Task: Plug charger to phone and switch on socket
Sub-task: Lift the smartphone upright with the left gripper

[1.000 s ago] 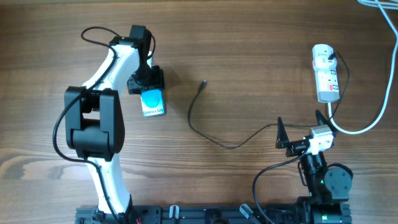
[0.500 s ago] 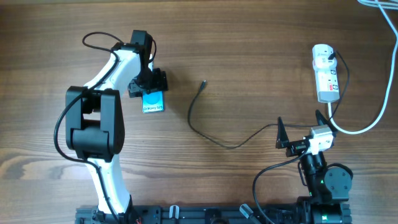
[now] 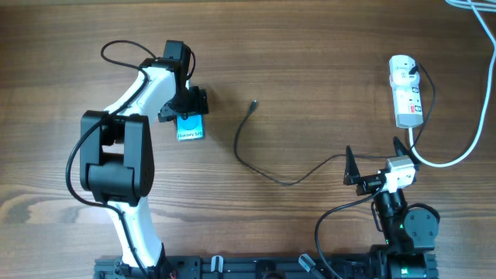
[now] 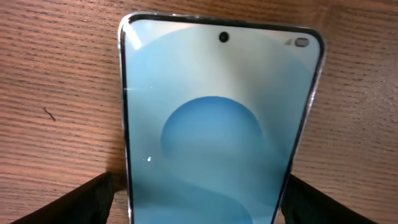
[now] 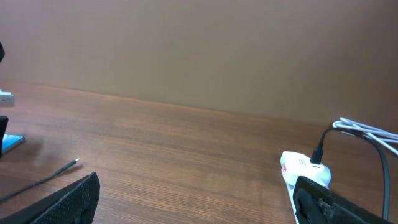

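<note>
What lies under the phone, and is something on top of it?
Under the phone only the wooden table shows. Nothing lies on the visible screen. From overhead the left end effector covers one end, so that part is hidden there.

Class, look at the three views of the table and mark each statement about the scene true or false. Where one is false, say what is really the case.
1. The phone lies screen up on the table. True.
2. The right gripper is open and holds nothing. True.
3. The charger tip is plugged into the phone. False: it lies loose on the table, apart from the phone.
4. The socket lies right beside the phone. False: it is far across the table, near the right gripper.
5. The left gripper hangs well away from the phone. False: it is right over the phone, with a finger on either side.
</note>
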Action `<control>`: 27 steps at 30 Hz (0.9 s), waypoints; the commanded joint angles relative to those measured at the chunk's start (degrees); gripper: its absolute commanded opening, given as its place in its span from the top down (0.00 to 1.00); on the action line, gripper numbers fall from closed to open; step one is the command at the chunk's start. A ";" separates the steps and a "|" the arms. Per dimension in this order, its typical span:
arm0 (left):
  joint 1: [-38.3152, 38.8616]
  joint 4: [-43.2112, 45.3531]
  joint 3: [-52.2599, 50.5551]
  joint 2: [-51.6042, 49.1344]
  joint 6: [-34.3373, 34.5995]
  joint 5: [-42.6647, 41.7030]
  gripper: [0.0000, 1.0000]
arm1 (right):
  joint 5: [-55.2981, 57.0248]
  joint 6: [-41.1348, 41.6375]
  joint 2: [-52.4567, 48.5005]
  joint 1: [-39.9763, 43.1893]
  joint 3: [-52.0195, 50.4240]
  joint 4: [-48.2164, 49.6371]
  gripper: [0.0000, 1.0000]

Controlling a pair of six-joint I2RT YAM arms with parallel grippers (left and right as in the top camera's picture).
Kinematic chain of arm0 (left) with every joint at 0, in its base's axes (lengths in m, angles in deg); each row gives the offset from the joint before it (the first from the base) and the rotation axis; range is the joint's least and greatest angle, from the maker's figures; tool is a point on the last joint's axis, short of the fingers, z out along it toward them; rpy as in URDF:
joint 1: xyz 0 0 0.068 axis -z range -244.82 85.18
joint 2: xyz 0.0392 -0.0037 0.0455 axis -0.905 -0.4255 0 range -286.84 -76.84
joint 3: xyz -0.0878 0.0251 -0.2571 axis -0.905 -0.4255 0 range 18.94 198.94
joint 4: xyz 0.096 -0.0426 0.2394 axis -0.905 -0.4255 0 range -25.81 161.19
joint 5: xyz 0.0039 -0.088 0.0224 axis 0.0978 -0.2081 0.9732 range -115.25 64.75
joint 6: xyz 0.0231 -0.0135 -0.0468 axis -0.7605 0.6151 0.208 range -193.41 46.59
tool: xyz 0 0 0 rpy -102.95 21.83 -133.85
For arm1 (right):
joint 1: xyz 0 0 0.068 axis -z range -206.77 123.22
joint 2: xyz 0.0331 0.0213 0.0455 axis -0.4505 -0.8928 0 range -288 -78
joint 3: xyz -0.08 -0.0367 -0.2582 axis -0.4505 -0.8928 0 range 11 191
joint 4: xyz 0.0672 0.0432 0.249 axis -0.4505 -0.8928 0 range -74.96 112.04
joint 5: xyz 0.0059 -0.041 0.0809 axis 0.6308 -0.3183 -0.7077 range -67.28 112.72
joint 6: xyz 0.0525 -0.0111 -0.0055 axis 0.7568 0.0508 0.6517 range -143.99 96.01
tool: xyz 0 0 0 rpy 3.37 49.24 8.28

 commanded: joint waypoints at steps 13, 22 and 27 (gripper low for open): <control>3.15 -1.60 -2.73 -2.73 3.69 0.52 0.17 | 1.01 0.46 0.39 -0.26 -0.07 0.17 0.00; 3.15 -1.29 -2.73 -2.73 6.19 0.52 0.25 | 1.01 0.46 0.39 -0.26 -0.07 0.17 0.00; 3.15 -1.11 -2.73 -2.73 6.16 0.52 0.35 | 1.01 0.46 0.39 -0.26 -0.07 0.17 0.00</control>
